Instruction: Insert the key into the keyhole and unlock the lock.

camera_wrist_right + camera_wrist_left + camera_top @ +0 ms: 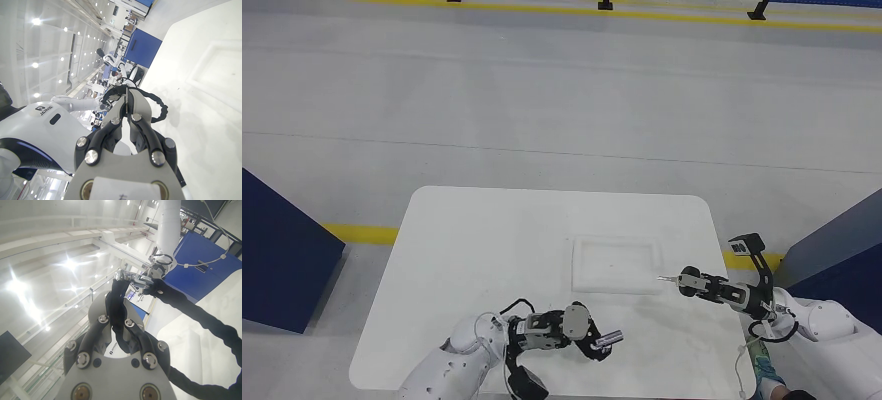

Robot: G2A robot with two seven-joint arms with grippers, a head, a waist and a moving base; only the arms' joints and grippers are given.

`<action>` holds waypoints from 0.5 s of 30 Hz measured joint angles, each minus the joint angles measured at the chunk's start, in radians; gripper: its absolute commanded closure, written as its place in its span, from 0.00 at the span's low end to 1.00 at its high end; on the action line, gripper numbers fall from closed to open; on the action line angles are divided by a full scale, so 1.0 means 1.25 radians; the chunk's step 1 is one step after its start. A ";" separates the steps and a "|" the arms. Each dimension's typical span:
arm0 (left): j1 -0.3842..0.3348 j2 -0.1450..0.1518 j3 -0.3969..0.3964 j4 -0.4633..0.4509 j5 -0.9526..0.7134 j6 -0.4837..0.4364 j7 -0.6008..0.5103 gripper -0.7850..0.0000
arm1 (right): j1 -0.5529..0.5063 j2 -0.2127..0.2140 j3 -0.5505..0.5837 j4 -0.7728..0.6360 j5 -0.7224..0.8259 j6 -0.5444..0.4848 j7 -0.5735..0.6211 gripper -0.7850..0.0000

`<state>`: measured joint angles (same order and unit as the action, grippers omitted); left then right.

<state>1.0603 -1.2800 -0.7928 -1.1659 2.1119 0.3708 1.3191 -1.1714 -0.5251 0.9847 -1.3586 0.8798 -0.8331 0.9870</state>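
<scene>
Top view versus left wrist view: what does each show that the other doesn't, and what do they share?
Top view: the white tray on the table, and the key in the right gripper, apart from the lock. Left wrist view: black-covered fingers clamped on the lock's sleeved cable, ceiling lights behind. Shared: the left gripper, the lock, the table.

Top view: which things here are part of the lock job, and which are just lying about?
For the job: silver cylinder lock with black sleeved cable, gripped in the left claw; thin metal key, gripped in the right claw.
Just lying about: shallow white rectangular tray, on the rounded white table.
</scene>
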 measured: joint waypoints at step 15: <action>-0.088 -0.058 0.038 0.172 -0.067 0.037 0.067 1.00 | 0.000 0.000 0.000 0.000 0.000 0.000 0.000 1.00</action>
<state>0.9509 -1.3525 -0.7457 -0.9507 2.0282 0.4172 1.4030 -1.1714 -0.5251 0.9847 -1.3586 0.8798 -0.8331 0.9870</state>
